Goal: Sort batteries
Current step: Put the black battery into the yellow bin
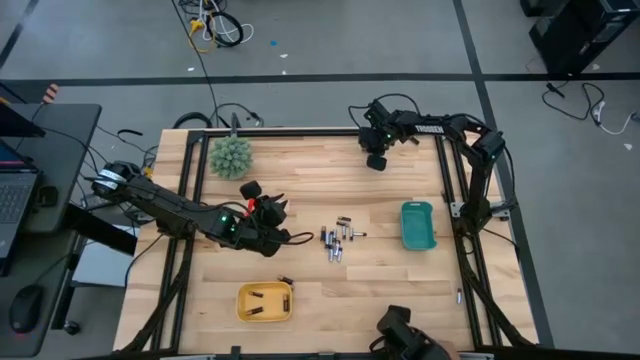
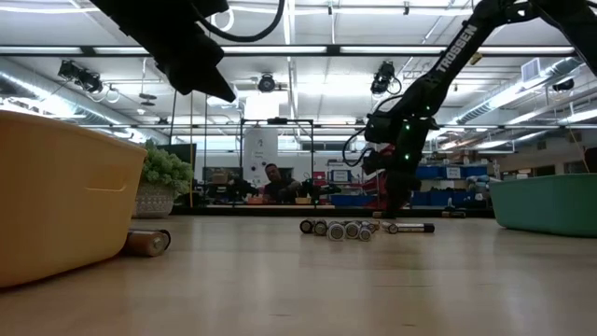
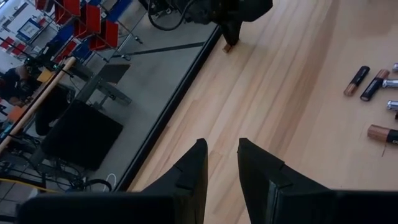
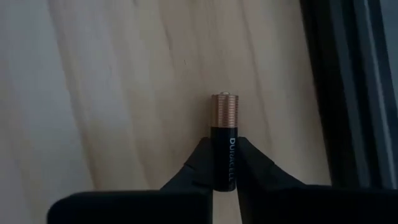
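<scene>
Several small batteries (image 1: 335,241) lie in a loose cluster at mid-table, also seen in the low view (image 2: 345,228) and the left wrist view (image 3: 372,86). My left gripper (image 1: 295,238) hovers open just left of that cluster, above bare wood (image 3: 222,155), holding nothing. My right gripper (image 1: 377,160) is near the table's far edge, shut on a black-and-copper battery (image 4: 224,137). A yellow tray (image 1: 242,312) near the front edge holds a few batteries; one more battery (image 1: 285,280) lies beside it (image 2: 149,242). A teal tray (image 1: 417,236) sits on the right. My right gripper pinches the battery's black body (image 4: 224,163) between its two fingers, coming from above and pointing down. The battery lies along the fingers, its copper end (image 4: 224,107) sticking out past the fingertips toward the wood. Whether that end touches the table, I cannot tell.
A potted green plant (image 1: 231,156) sits at the far left corner (image 2: 163,168). The black table frame (image 4: 342,93) runs close beside the right gripper. Bare wood lies between the cluster and the teal tray (image 2: 550,201). A person sits in the room beyond.
</scene>
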Tool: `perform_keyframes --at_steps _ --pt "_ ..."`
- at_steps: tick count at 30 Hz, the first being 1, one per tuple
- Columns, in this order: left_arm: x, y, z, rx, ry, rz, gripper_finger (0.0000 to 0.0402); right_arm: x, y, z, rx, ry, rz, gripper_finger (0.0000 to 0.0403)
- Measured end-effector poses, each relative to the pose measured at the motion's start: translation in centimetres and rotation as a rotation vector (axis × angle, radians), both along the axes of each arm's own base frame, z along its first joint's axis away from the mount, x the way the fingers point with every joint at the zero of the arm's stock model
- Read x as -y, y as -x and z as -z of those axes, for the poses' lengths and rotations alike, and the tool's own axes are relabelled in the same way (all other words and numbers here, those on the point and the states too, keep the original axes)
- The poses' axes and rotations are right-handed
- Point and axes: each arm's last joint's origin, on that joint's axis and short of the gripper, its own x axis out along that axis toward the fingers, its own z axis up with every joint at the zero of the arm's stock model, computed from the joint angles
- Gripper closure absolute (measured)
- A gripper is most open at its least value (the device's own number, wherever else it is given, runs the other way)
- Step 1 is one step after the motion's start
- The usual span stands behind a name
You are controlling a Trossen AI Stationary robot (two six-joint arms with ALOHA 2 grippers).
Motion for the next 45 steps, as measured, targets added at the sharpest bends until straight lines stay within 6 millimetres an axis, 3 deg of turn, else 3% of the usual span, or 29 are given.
perform_keyframes --at_steps 9,15,20,25,29,34,45 --pt "0.4 -0.7 -0.1 0.015 0.166 0.125 0.0316 -2.4 -1.2 -4.2 0.169 -0.053 -0.106 0.0378" --pt "-0.4 -1.5 -0.4 0.022 0.171 0.167 0.0316 -5.7 -3.3 -6.6 0.293 -0.081 -0.231 0.0378" --pt "-1.4 -2.7 -0.7 0.075 0.181 0.323 0.0316 -9.7 -6.0 -8.1 0.381 -0.061 -0.377 0.0378" --pt "-3.0 -2.9 0.9 0.118 0.197 0.456 0.0316 -13.4 -8.6 -8.7 0.456 -0.004 -0.503 0.0378" --pt "-4.6 -2.1 3.0 0.133 0.252 0.362 0.0316 -15.7 -9.6 -8.9 0.471 0.000 -0.555 0.0378" --pt "-5.7 -1.1 4.7 0.210 0.317 0.254 0.0316 -16.8 -10.3 -9.2 0.518 -0.002 -0.551 0.0378" --pt "-6.0 -1.4 3.8 0.351 0.225 0.312 0.0316 -19.3 -11.5 -9.9 0.580 0.034 -0.534 0.0378"
